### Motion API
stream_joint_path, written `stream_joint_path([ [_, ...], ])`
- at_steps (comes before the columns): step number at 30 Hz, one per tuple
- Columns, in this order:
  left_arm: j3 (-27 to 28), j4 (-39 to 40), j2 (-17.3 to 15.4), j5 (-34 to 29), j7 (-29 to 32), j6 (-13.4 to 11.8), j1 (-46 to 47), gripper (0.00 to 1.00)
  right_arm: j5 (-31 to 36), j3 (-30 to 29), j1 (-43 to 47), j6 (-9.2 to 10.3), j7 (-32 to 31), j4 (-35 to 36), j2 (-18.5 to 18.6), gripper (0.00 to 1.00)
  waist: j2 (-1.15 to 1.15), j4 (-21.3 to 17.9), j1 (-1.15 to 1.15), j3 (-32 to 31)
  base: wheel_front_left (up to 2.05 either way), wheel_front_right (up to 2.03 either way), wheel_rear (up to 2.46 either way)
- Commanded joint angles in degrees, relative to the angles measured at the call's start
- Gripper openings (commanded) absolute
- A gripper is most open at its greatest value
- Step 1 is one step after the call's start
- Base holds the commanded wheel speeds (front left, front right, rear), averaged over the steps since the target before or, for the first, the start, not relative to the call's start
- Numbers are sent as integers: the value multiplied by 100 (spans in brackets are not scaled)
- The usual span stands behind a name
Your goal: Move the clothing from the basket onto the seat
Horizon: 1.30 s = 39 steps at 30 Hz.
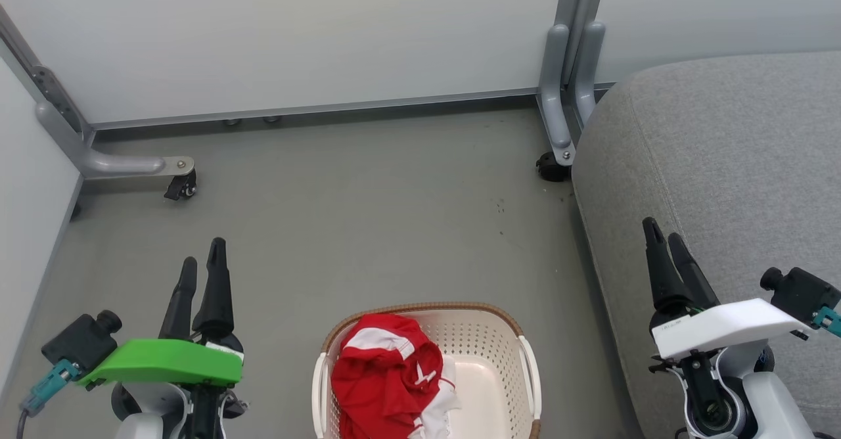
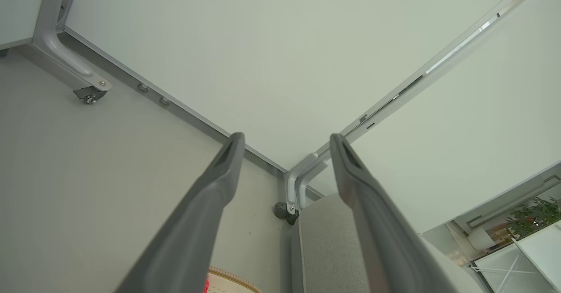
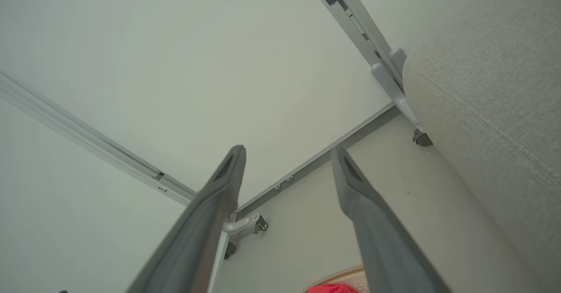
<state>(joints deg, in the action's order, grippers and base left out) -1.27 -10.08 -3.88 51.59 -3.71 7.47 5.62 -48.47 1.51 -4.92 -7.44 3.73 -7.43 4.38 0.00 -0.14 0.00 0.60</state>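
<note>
Crumpled red-and-white clothing (image 1: 387, 376): heaped in oval white perforated plastic basket (image 1: 460, 307), brown woven rim, on grey floor (image 1: 361, 215). Grey fabric seat (image 1: 723, 163): beside, right. Castored partition legs (image 1: 555, 97) behind. Left gripper (image 1: 202, 255), right gripper (image 1: 662, 232): fingers parted, empty.

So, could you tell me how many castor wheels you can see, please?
At least 3: two castors at the left, the right castor beside the seat; others may be hidden.

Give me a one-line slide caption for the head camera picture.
Red clothing heaped in the basket between the open left claw and open right claw, grey seat at right.
</note>
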Motion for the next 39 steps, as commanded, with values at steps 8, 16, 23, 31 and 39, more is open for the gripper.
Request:
stream_joint_path([
  [8,-61,14,-44,-866,-198,2,108,100,818,138,-45,-4,200,74,58,100,0,-10,0,19,0,0,0],
  [16,-114,-62,-43,-1494,-336,3,97,100,1441,209,-47,-4,336,53,66,100,0,-16,0,38,0,0,0],
  [23,-148,-124,-37,-1986,-445,3,88,100,1899,261,-44,-4,445,-15,51,100,0,-15,0,52,0,0,0],
  [31,-160,-225,-17,-2490,-561,-19,57,100,2356,285,-41,-4,560,-234,12,100,0,-10,0,57,0,0,0],
  [39,-152,-327,6,-2934,-672,-33,50,100,2800,321,-84,-5,648,-301,-17,100,0,-6,0,88,0,0,0],
])
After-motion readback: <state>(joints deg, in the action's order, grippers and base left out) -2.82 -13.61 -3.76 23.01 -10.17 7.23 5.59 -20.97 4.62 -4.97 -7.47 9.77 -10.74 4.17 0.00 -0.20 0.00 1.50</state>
